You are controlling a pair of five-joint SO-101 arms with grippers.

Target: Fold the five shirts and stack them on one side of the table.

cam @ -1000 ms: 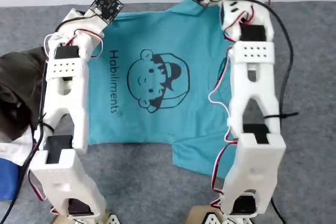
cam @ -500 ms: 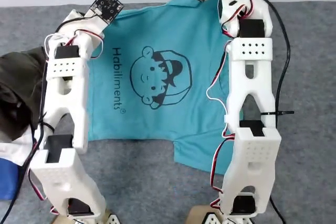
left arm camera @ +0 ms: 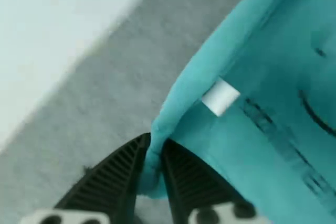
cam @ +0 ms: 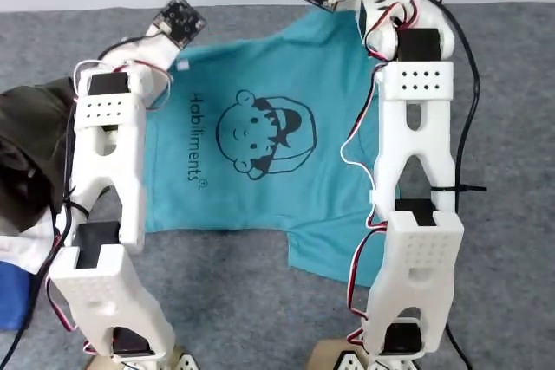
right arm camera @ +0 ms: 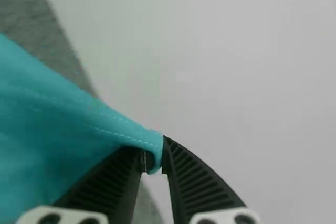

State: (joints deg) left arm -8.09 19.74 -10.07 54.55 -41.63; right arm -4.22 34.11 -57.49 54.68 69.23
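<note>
Change in the last second: the left-arm end of the far edge of the teal cotton T-shirt with the cartoon-face print (cam: 260,197) has come back toward the arm bases. That edge now runs slanted, pulled in on the left arm's side and still out at the back of the grey felt counter (cam: 217,301) on the right arm's side. The right arm has straightened a little, but its wrist has barely moved.

My read is that you're starting the far-to-near fold with the left arm leading. Bring the right along evenly or the crease will go skewed. This looks like the first fold on this shirt, so the stack is still a long way off.

- **Left hand (left arm camera: 155,142):** the black ribbed fingers are pinched together on the doubled-over teal edge, close to the small white sewn-in label (left arm camera: 220,97). The edge is lifted off the counter.
- **Right hand (right arm camera: 152,156):** it is clamped on a stitched corner of the same shirt, held up with the pale wall behind it.

**Pose:** both arms are stretched forward, one along each side of the shirt, with the wrists at the far end.

The shirt body lies flat between them, print up, with one sleeve sticking out near the right arm's base. A dark olive heap of clothing (cam: 30,153) sits just outside the left arm; I can't tell whether it's folded.
</note>
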